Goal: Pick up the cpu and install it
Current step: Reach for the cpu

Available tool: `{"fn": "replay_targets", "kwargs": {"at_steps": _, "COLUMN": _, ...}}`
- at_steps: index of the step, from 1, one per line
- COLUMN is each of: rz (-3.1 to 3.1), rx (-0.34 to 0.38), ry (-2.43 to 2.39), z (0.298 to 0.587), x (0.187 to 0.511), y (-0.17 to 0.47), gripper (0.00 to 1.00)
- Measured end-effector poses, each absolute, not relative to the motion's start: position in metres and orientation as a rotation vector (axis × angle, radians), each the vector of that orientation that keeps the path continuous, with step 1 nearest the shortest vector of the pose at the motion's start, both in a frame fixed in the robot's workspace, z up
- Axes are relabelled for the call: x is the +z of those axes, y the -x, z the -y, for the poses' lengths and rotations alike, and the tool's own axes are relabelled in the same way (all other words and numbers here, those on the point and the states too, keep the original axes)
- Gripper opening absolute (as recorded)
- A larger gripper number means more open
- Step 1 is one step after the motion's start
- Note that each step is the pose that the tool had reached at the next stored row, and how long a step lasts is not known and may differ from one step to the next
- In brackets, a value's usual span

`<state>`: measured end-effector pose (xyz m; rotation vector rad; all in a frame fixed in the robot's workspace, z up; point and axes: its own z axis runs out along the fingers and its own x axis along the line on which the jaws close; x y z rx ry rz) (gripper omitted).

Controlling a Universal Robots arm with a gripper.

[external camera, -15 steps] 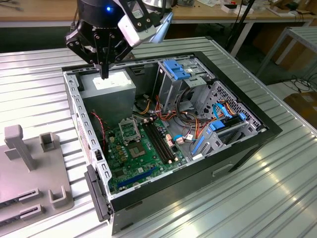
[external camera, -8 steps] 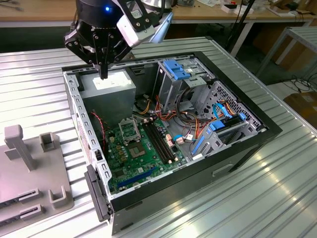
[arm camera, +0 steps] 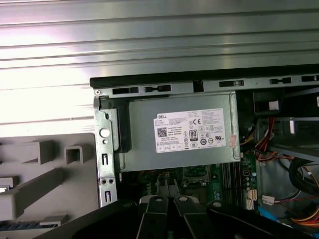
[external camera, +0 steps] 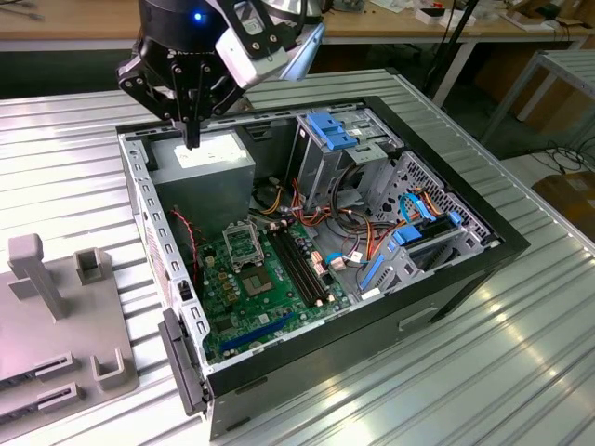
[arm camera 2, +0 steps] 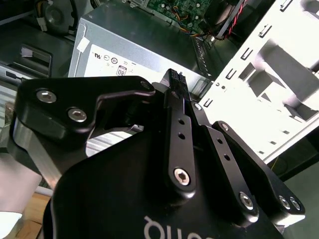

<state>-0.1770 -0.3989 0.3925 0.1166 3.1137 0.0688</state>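
My gripper (external camera: 192, 137) hangs with its black fingers shut together and nothing visible between them. It hovers just above the grey power-supply box (external camera: 204, 160) with a white label, at the back corner of the open computer case (external camera: 372, 307). In the second wrist view the fingertips (arm camera 2: 174, 79) meet over that box (arm camera 2: 134, 45). The green board (external camera: 265, 283) lies on the case floor, with its metal-framed socket (external camera: 244, 244) nearer the exterior view's front than the gripper. The cpu is hidden from me.
A grey fixture block (external camera: 56, 316) with upright posts sits on the ribbed metal table (external camera: 483, 372), on the exterior view's left of the case. Inside the case, a drive cage with blue clips (external camera: 339, 130) and loose cables (external camera: 372, 242) crowd the right side.
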Motion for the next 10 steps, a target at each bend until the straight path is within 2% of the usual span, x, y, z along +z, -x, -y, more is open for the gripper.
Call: {"fn": "replay_targets", "kwargs": {"at_steps": 10, "rz": -3.114, "rx": 0.069, "ry": -0.117, "z": 0.3989, "x": 0.3925, "y": 0.1826, "gripper": 0.11}}
